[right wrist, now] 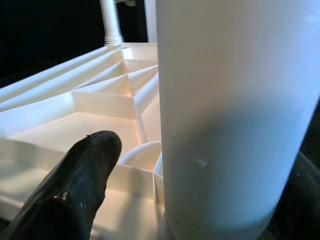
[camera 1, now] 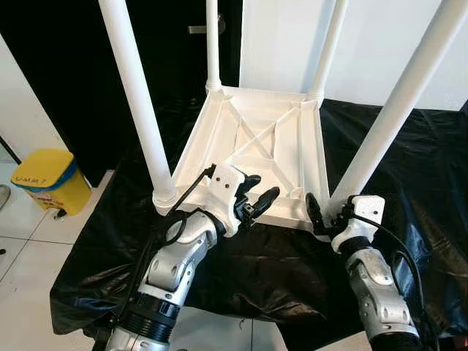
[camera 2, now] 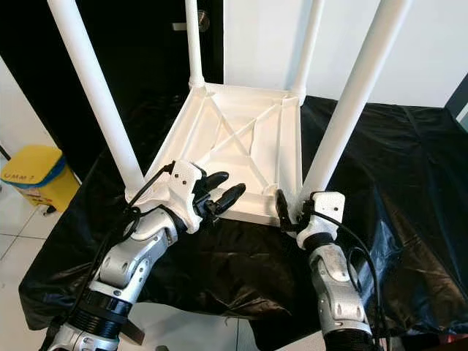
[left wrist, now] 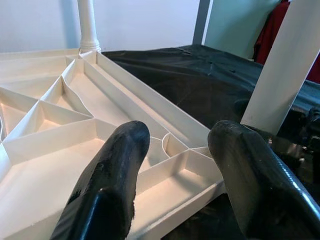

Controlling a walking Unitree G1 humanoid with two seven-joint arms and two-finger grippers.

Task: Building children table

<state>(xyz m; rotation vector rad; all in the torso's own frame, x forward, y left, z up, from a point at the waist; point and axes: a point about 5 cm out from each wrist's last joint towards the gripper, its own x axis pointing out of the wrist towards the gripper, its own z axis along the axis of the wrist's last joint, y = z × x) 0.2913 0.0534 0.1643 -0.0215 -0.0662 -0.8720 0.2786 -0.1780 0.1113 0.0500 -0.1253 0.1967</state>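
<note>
One table leg stands between the right hand's fingers.

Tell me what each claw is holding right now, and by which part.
Right claw grips the near-right table leg at its base; left claw is open, holding nothing.

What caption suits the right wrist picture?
Right gripper with fingers around a white table leg on the upturned tabletop.
</note>
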